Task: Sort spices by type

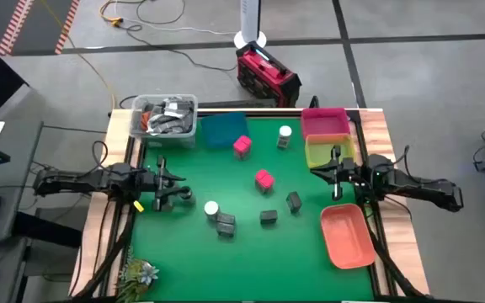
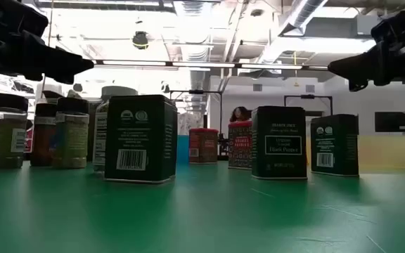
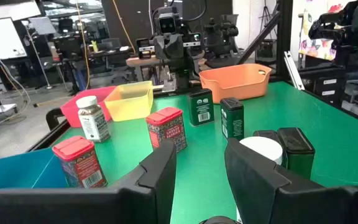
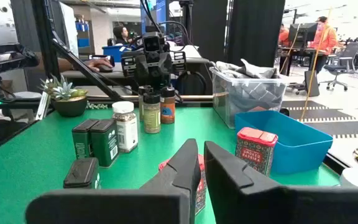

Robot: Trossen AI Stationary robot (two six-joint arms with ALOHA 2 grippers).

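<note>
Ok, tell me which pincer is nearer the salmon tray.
Right. The right pincer hovers just beyond the salmon tray at the table's right edge; the left pincer is across the table.

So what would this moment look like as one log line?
left gripper: part open, empty | right gripper: slightly open, empty | spices: unsorted

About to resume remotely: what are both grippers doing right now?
Left gripper: jaws part open, holding nothing, at the table's left edge.
Right gripper: jaws slightly open, holding nothing, over the yellow tray.
</note>
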